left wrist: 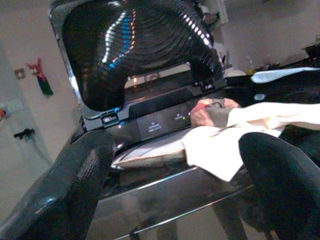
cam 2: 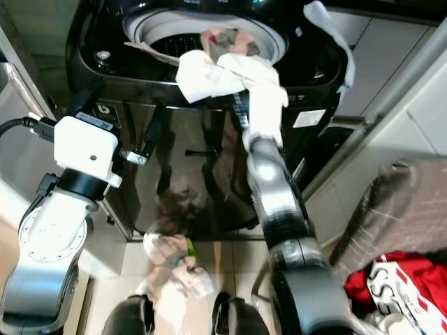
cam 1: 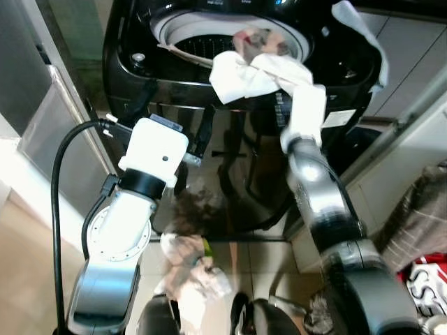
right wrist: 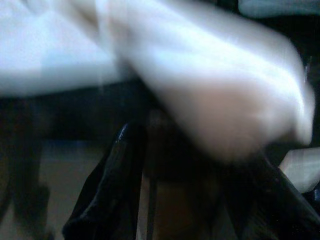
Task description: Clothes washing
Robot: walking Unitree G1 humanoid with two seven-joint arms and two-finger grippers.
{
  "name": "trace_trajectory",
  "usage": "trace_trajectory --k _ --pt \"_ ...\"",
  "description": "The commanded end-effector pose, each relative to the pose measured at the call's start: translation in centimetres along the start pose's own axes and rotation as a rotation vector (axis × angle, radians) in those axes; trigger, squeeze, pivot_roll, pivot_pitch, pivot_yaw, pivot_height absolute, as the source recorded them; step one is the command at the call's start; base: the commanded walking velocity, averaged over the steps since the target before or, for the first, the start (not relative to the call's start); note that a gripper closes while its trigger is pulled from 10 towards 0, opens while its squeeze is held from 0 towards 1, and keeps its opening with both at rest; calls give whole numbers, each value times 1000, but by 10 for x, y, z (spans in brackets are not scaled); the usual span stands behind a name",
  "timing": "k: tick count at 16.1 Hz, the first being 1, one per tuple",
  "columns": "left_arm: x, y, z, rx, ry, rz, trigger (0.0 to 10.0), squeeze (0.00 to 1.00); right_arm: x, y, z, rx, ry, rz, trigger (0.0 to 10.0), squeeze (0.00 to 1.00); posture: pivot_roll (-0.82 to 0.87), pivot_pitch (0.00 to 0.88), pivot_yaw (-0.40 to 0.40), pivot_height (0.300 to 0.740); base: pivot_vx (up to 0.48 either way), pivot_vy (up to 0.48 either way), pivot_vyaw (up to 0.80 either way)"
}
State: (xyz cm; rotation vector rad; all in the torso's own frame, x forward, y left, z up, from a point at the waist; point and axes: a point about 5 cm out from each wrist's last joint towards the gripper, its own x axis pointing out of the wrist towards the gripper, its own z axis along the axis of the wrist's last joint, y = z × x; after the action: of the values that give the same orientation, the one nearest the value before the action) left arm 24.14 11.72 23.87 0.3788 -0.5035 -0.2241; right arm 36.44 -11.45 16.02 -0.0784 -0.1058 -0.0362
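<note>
A black top-loading washing machine (cam 1: 140, 42) stands open, with its white drum rim (cam 1: 181, 24) in view. Pink and grey clothes (cam 1: 260, 40) lie in the drum. A white cloth (cam 1: 244, 73) hangs over the front edge. My right arm reaches up to that cloth, which covers the right gripper (right wrist: 195, 150). Its fingers (right wrist: 117, 170) stand apart with blurred white cloth at their tips. My left gripper (left wrist: 175, 165) is open and holds nothing, a little below the machine's front edge and to the left of the cloth.
The machine's lid (left wrist: 135, 45) stands raised behind the drum. Another white cloth (cam 1: 357, 31) lies on the machine's right corner. A heap of clothes (cam 1: 190, 262) lies on the floor by my feet. Striped fabric (cam 1: 419, 209) and red fabric (cam 1: 427, 278) sit at the right.
</note>
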Motion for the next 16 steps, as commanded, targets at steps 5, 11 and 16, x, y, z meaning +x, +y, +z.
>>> trace_trajectory --k 5,11,16 --pt "10 -9 0 -30 -30 -40 10000 0 -5 1 12 2 -44 5 10000 0 120 143 -83 732 0 0 0" --pt "9 -5 0 -21 -33 -28 10000 0 10 6 33 12 -107 -4 10000 0 146 144 -72 732 0 0 0" --pt "8 -6 1 -22 -30 -22 10000 0 40 23 56 -18 -144 14 10000 0 175 146 -71 732 0 0 0"
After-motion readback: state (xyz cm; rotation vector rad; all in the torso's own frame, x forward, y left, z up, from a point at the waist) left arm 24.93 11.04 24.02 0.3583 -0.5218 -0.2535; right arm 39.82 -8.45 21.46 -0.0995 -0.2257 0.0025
